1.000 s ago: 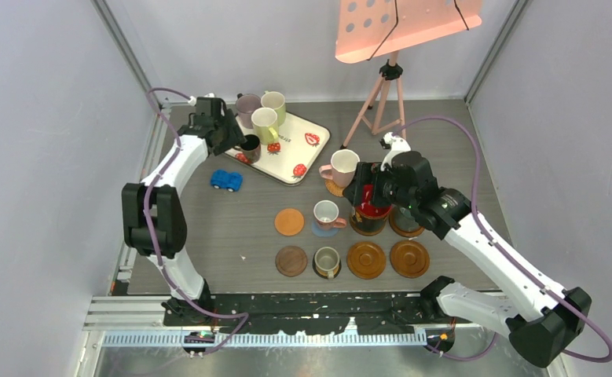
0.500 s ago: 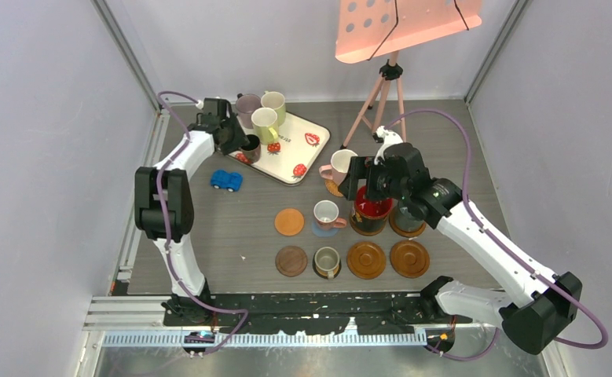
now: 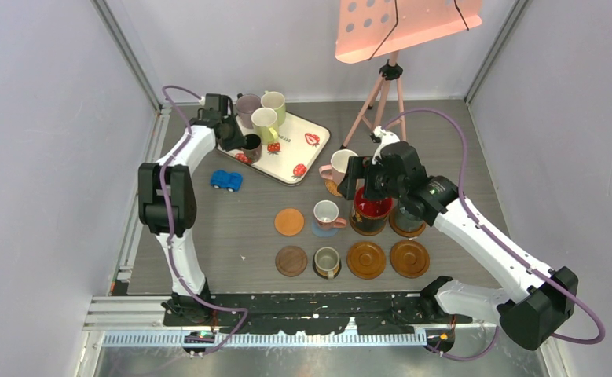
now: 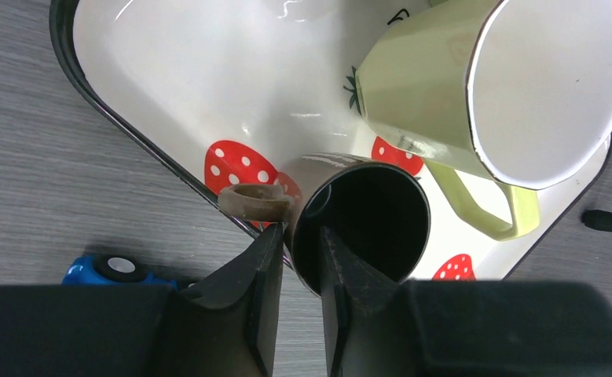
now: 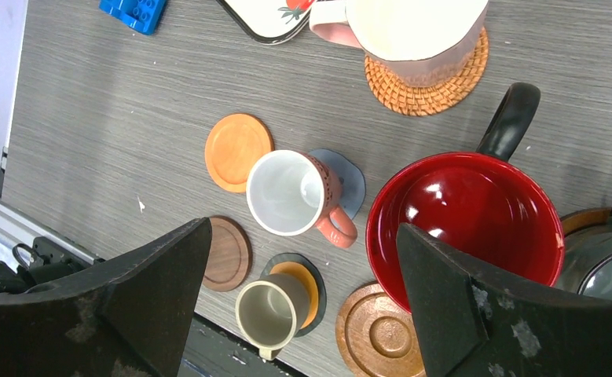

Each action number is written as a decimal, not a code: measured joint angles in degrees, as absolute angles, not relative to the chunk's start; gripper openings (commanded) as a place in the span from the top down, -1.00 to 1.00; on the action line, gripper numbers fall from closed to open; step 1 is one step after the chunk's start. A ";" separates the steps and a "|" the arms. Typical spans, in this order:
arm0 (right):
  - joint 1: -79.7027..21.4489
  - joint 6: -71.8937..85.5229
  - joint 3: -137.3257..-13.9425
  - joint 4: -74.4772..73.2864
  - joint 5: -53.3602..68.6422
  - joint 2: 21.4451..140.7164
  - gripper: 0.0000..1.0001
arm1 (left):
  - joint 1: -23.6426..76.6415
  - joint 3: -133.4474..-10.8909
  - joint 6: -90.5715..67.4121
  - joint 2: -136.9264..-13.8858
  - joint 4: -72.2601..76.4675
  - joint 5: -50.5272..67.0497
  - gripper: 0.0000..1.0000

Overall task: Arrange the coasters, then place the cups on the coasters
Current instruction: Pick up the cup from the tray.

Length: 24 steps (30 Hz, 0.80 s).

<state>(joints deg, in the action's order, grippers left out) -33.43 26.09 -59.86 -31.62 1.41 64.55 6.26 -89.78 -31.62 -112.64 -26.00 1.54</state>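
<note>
On the strawberry tray (image 3: 306,157) my left gripper (image 4: 301,236) is part open around the wall of the small black cup (image 4: 381,212), beside its handle, one finger inside and one outside. This black cup (image 3: 251,145) stands at the tray's near-left edge beside a yellow-green cup (image 4: 475,86). My right gripper (image 5: 302,229) hangs open and empty over the red-inside cup (image 5: 463,216). That cup (image 3: 369,210) stands in the coaster rows. An orange coaster (image 3: 289,221), a dark wood coaster (image 3: 291,261) and two glossy brown coasters (image 3: 366,259) lie bare.
A salmon mug (image 3: 327,214) stands on a blue coaster, a cream mug (image 3: 327,261) on a black one and a pink cup (image 3: 342,165) on a woven one. A blue toy car (image 3: 225,180) lies left of the rows. A tripod stand (image 3: 381,94) is behind.
The left gripper has pushed onto the black cup and narrowed around its wall. The right gripper has barely moved over the red-inside cup, still open.
</note>
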 measured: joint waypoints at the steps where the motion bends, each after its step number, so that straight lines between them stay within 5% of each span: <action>1: -33.43 26.09 -59.86 -31.73 1.41 64.55 -0.91 | 6.24 -90.35 -31.20 -112.97 -26.37 1.54 0.55; 13: -33.43 25.23 -59.88 -32.32 1.13 64.55 -0.91 | 6.24 -92.03 -29.52 -114.50 -29.28 1.54 0.41; 20: -33.43 25.08 -59.90 -32.47 1.08 64.55 -0.91 | 6.24 -92.03 -29.56 -115.52 -29.34 1.56 0.59; 24: -33.43 24.49 -60.10 -33.28 0.69 64.53 -0.91 | 6.24 -92.64 -29.52 -115.68 -29.93 1.58 0.85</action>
<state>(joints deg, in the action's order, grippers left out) -33.43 24.49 -60.10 -33.28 0.69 64.53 6.24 -92.64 -29.52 -115.68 -29.93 1.58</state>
